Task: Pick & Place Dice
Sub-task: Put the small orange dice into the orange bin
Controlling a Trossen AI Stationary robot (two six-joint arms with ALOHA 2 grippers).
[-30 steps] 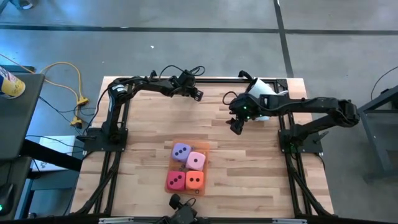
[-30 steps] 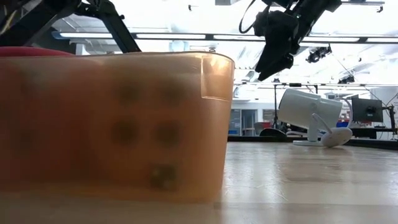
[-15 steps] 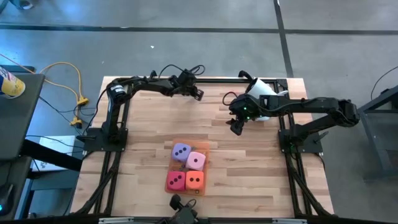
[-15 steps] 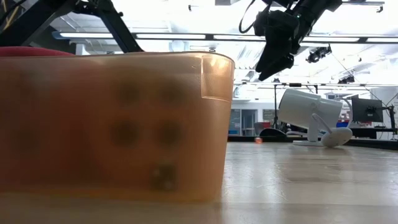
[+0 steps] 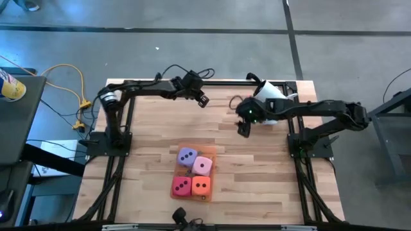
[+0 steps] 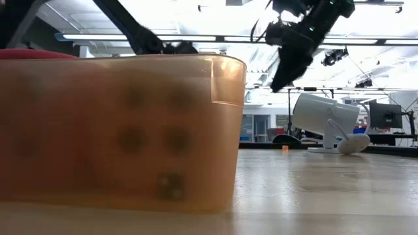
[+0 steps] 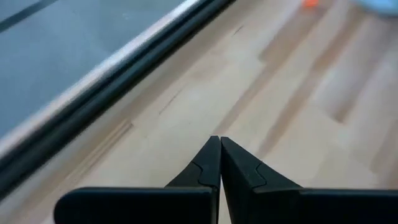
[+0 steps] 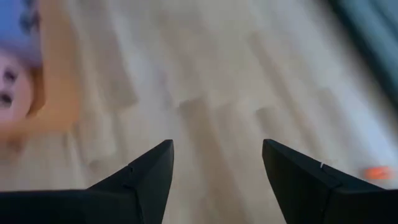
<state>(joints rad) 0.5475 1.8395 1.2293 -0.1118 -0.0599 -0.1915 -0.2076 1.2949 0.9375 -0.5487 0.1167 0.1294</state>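
Note:
Four dice sit in a two-by-two block on the orange mat [image 5: 209, 153] near the table's near edge: purple [image 5: 187, 156], pink [image 5: 203, 165], red [image 5: 181, 186] and orange [image 5: 201, 186]. In the low view the orange die's dark pips [image 6: 130, 138] show through a translucent orange wall close to the camera. My left gripper [image 5: 203, 100] hovers shut over the far middle of the table; its closed fingertips [image 7: 219, 143] point at bare wood. My right gripper [image 5: 243, 130] hangs open above the table, right of and beyond the dice. Its wrist view catches the purple die [image 8: 15, 22] and the pink die [image 8: 12, 87] at the edge.
A white camera [image 5: 270, 97] lies on the far right of the table, also in the low view [image 6: 323, 121]. A tiny orange speck [image 6: 285, 149] sits on the wood near it. Bare wood lies between the grippers and the dice. Black frame rails [image 5: 115, 160] run along both sides.
My left arm has swung its elbow out toward the table's left, and its gripper now shows in the low view above the orange wall. My right gripper has turned a little in place. The dice have stayed still.

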